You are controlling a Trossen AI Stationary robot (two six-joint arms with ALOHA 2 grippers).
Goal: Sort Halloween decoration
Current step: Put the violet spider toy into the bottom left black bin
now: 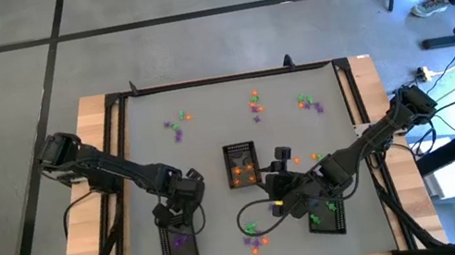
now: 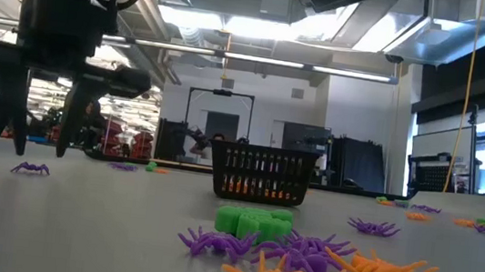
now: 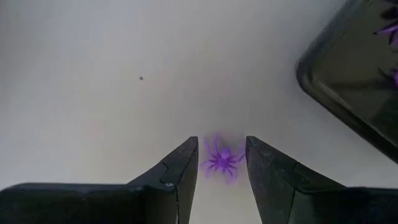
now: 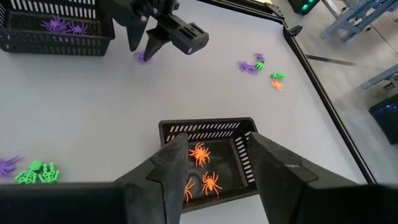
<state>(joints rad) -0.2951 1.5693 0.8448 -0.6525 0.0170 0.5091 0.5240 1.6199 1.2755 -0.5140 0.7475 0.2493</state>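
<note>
Purple plastic spider (image 3: 219, 161) lies between the left tool's (image 3: 217, 167) open fingers, beside the purple tray (image 3: 354, 74), ready for pinching. The right tool (image 4: 214, 163) hovers open over the orange-spider tray (image 4: 208, 127), holding nothing.

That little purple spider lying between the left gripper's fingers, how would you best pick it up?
Probably by its small round body, coming straight down from above. The purple spider lies flat on the table, thin legs splayed outward, so only the middle offers anything firm. The left gripper hangs open right over it, one finger on each side, beside the black tray that already holds purple ones.
</note>
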